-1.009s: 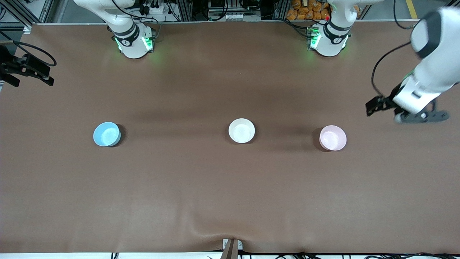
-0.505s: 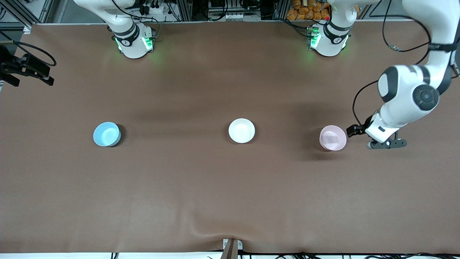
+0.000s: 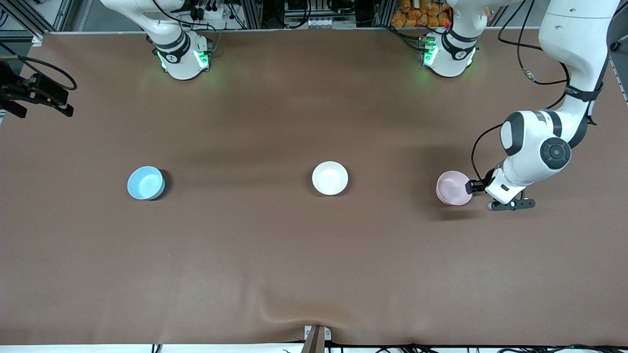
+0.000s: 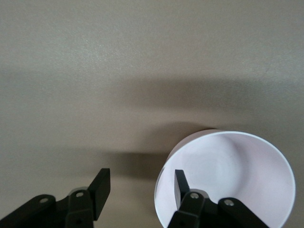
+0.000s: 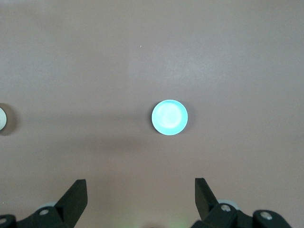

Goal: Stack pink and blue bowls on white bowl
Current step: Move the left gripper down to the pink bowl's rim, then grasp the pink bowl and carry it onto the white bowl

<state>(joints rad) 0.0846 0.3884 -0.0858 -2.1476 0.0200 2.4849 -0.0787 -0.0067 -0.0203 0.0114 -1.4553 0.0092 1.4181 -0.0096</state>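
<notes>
Nothing is stacked: we see the blue bowl (image 3: 145,183), white bowl (image 3: 329,178) and pink bowl (image 3: 454,188) apart in a row on the table (image 3: 314,264), white in the middle. The left gripper (image 3: 472,187) straddles the pink bowl's rim, fingers (image 4: 180,183) partly open and not yet gripping; the right gripper (image 5: 140,195) waits wide open, empty, high over the blue bowl.

In the left wrist view the picture's edge cuts off part of the pink bowl (image 4: 228,178), and one finger (image 4: 181,184) of the left gripper (image 4: 141,187) covers a bit of its rim. In the right wrist view only a sliver of the white bowl (image 5: 2,119) shows
</notes>
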